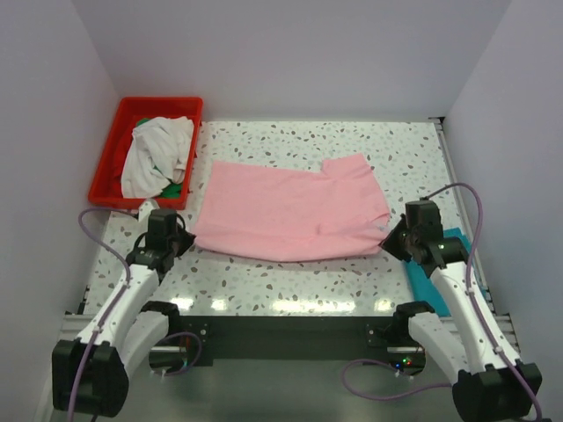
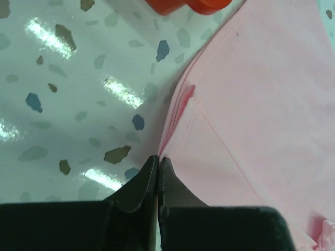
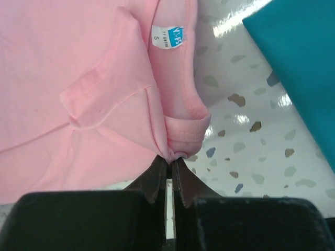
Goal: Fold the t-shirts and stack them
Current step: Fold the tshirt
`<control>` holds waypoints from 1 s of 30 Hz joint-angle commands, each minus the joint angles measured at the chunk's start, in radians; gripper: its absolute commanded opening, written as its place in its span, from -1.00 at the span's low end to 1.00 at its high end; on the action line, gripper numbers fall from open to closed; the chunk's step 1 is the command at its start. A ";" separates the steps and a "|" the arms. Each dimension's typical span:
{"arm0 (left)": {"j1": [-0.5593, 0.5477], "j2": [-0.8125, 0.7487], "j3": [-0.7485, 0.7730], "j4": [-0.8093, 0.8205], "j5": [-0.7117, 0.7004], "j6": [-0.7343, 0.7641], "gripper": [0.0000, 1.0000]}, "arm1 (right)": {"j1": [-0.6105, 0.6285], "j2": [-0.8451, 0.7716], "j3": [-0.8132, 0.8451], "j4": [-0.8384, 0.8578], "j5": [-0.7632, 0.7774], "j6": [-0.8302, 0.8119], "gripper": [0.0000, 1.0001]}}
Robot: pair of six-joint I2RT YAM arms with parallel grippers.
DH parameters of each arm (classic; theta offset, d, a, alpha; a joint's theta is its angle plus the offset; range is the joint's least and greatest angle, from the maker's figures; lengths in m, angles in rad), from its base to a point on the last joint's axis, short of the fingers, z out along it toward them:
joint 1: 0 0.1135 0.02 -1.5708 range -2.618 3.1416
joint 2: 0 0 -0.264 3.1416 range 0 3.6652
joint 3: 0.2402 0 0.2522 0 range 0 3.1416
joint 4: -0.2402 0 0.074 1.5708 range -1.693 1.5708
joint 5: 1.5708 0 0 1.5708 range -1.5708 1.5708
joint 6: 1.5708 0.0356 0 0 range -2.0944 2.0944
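Overhead, one pink t-shirt [image 1: 290,211] lies spread across the middle of the table [image 1: 290,281], with the left gripper [image 1: 180,236] at its eight o'clock corner and the right gripper [image 1: 391,236] at its four o'clock corner. One red crate [image 1: 104,171] at ten o'clock holds one off-white t-shirt [image 1: 154,154] and one green t-shirt [image 1: 173,187]. One teal t-shirt [image 1: 431,274] lies at four o'clock beside the right arm, which makes four shirts in all. At the left wrist, the claw is pressed together on the pink hem edge and apparently nips it. At the right wrist, the claw pinches a bunched fold of pink cloth near the neck label [image 3: 168,36], with teal at two o'clock. The step in hand looks like spreading the pink shirt flat. The next move probably calls for both arms to let go of the near edge together.
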 commanded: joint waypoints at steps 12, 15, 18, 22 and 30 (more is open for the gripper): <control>-0.034 -0.339 0.025 -0.261 0.015 -0.041 0.18 | -0.004 -0.238 0.049 -0.233 -0.064 -0.058 0.62; -0.034 -0.244 0.130 -0.186 -0.038 0.048 0.25 | -0.004 -0.099 0.095 -0.086 -0.070 -0.130 0.62; -0.034 -0.026 0.244 -0.036 -0.006 0.145 0.21 | -0.004 0.120 0.195 0.061 0.007 -0.199 0.62; -0.036 0.289 0.477 0.069 0.027 0.259 0.15 | -0.005 0.432 0.395 0.189 0.090 -0.288 0.50; -0.036 0.744 0.827 0.084 -0.001 0.434 0.08 | -0.017 0.960 0.797 0.261 0.153 -0.396 0.07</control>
